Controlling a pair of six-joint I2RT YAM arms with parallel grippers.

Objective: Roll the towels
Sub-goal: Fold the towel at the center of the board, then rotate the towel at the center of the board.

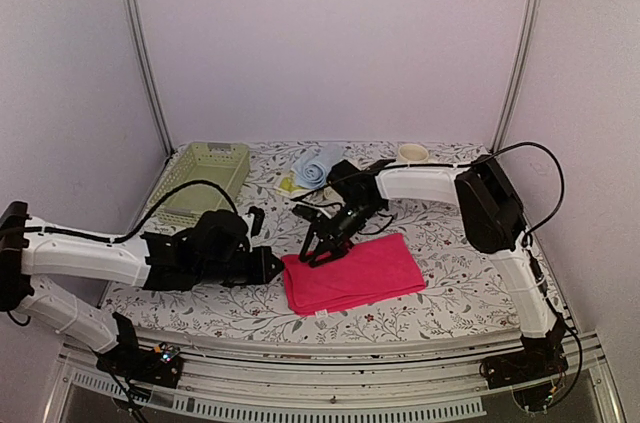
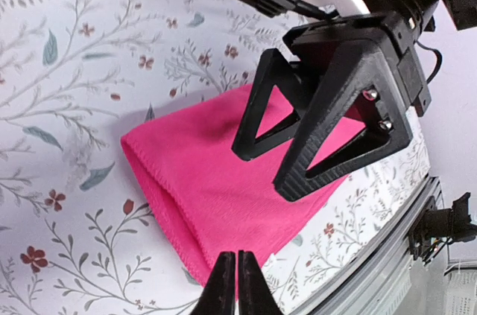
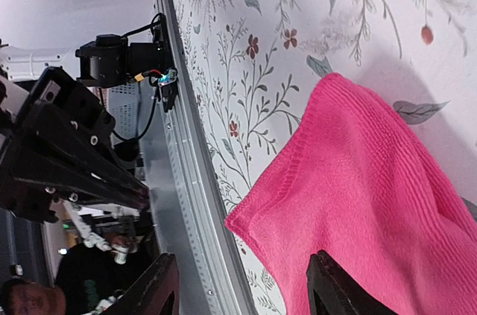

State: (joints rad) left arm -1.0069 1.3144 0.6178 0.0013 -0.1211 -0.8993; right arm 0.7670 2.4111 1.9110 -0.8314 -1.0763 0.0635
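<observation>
1 pink towel (image 1: 352, 271) folded flat front-ctr; 1 lt-blue towel (image 1: 318, 165) rolled up behind.

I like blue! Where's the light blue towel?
Top view: the light blue cloth towel sits at the back of the table, right of the pale green plastic mesh basket.

Place: robot test cell, a lab or workshop bench
Enclosure: plain pale wall panels (image 1: 330, 43) at 9, 12 and 3 o'clock, aluminium posts (image 1: 145, 53) at the corners
Work surface: floral-covered table (image 1: 450, 293), metal rail (image 1: 350, 383) along its 6 o'clock edge
Rig: left arm (image 1: 80, 253) and right arm (image 1: 430, 183) bolted at 7 and 5 o'clock, cables (image 1: 545, 168) exposed
</observation>
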